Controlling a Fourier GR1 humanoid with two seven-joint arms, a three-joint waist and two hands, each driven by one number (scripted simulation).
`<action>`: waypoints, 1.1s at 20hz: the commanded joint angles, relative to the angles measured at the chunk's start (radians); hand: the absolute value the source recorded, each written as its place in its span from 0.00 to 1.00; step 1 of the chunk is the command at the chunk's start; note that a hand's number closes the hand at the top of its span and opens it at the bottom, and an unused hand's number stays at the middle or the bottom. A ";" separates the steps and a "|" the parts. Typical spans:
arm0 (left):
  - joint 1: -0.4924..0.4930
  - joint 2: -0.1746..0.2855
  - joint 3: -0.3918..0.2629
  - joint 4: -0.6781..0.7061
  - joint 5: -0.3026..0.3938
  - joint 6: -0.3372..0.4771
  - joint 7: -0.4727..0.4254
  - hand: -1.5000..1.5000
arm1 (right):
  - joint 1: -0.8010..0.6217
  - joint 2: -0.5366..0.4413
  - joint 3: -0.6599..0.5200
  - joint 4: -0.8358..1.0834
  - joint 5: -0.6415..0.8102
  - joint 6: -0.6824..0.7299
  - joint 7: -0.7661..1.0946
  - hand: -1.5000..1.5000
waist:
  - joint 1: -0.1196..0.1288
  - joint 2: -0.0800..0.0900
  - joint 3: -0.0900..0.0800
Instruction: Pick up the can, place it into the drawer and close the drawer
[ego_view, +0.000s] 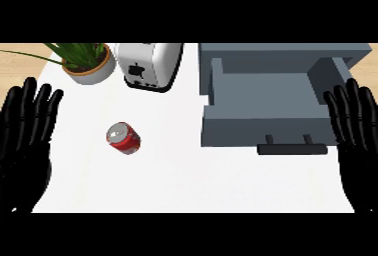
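Red can (124, 138) on white counter (192, 180), grey drawer (266, 105) open

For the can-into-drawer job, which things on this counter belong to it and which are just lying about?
Belongs to the job: red metal can; open grey box-shaped drawer, with its black bar handle.
Just lying about: leafy green plant in a pale round pot; shiny white toaster.

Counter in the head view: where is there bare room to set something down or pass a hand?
The counter is bare along its near edge, between the left hand and right hand, and between the can and the open drawer. The drawer's floor is bare too. Crowded: the far left, with plant and toaster side by side.
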 joint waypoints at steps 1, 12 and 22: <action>-0.032 -0.006 -0.013 0.031 0.014 -0.031 -0.007 0.00 | -0.040 0.020 -0.019 0.050 0.005 -0.013 -0.012 0.00 | 0.011 -0.004 0.008; -0.076 0.006 -0.107 0.119 -0.015 -0.024 0.340 0.00 | 0.050 0.008 -0.067 0.017 0.003 -0.062 0.246 0.00 | 0.007 -0.005 0.008; -0.011 -0.018 -0.097 -0.049 0.022 -0.019 0.502 0.00 | 0.186 0.007 -0.127 0.023 -0.057 0.035 0.104 0.00 | 0.011 -0.006 0.008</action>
